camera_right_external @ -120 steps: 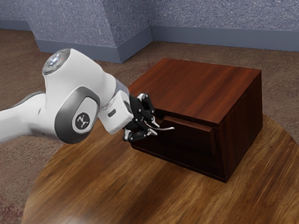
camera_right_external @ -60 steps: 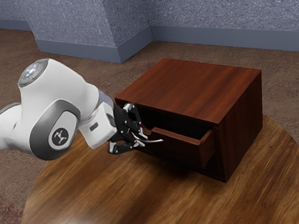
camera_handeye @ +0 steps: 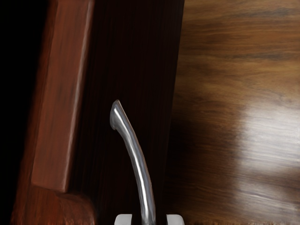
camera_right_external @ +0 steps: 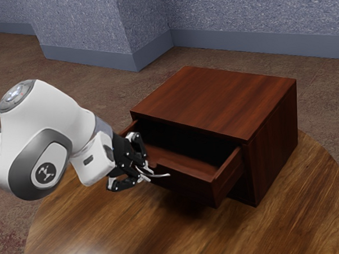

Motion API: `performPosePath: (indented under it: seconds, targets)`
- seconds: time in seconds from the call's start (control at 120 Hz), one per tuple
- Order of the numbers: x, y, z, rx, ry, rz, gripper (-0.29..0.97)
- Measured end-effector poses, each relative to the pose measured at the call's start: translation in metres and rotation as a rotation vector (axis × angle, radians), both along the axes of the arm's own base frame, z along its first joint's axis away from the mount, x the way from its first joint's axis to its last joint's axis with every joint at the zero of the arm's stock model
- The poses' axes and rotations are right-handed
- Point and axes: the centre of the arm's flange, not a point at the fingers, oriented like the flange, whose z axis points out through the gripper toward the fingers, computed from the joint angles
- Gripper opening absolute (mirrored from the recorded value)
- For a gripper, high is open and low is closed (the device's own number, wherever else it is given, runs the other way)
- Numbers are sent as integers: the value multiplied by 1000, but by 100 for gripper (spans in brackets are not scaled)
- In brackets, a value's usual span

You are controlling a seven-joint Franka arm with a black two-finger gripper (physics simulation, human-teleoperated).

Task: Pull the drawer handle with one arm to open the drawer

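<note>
A dark wooden cabinet (camera_right_external: 224, 102) stands on the round table (camera_right_external: 275, 223). Its drawer (camera_right_external: 188, 174) sticks well out of the cabinet's front, toward the exterior view's left. A curved silver handle (camera_right_external: 158, 173) is on the drawer front, and my black gripper (camera_right_external: 139, 172) is shut on it from the exterior view's left. In the wrist view the handle (camera_handeye: 133, 159) runs up from between the fingertips (camera_handeye: 123, 219), along the dark drawer front (camera_handeye: 136, 70).
The round wooden table has open surface in front of the drawer and toward the exterior view's right. Brown floor (camera_right_external: 100, 79) and a grey wall with a blue baseboard (camera_right_external: 256, 41) lie behind the cabinet.
My arm has drawn back toward the exterior view's left with the handle held. The drawer has slid from nearly closed to well out of the cabinet.
</note>
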Motion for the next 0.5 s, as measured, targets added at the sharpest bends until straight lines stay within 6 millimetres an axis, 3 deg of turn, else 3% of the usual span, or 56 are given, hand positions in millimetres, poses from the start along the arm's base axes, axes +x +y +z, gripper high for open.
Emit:
performPosePath:
  seconds: [0.5]
  targets:
    - [-35, 2, 1, 6, 21, 2, -3]
